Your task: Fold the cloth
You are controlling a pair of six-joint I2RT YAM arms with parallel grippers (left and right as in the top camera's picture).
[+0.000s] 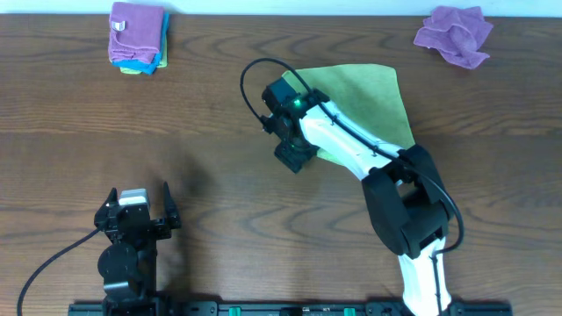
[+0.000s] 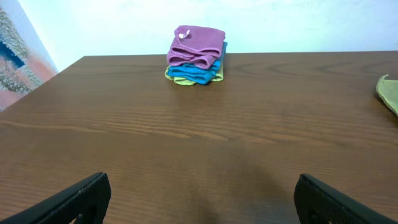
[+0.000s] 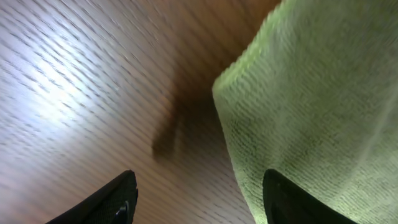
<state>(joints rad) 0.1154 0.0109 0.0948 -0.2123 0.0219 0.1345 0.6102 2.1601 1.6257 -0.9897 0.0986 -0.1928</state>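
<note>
A light green cloth (image 1: 364,101) lies flat on the brown table at the middle right, partly under my right arm. My right gripper (image 1: 294,158) hangs open just above the cloth's near left corner. In the right wrist view the cloth's corner (image 3: 298,106) fills the right half; one finger is over the cloth, the other over bare wood (image 3: 198,202). My left gripper (image 1: 139,211) is open and empty near the table's front left edge, with only wood between its fingers (image 2: 202,199). The cloth's edge shows at the far right of the left wrist view (image 2: 388,93).
A stack of folded cloths, purple on blue and yellow (image 1: 137,37), sits at the back left and shows in the left wrist view (image 2: 196,55). A crumpled purple cloth (image 1: 454,35) lies at the back right.
</note>
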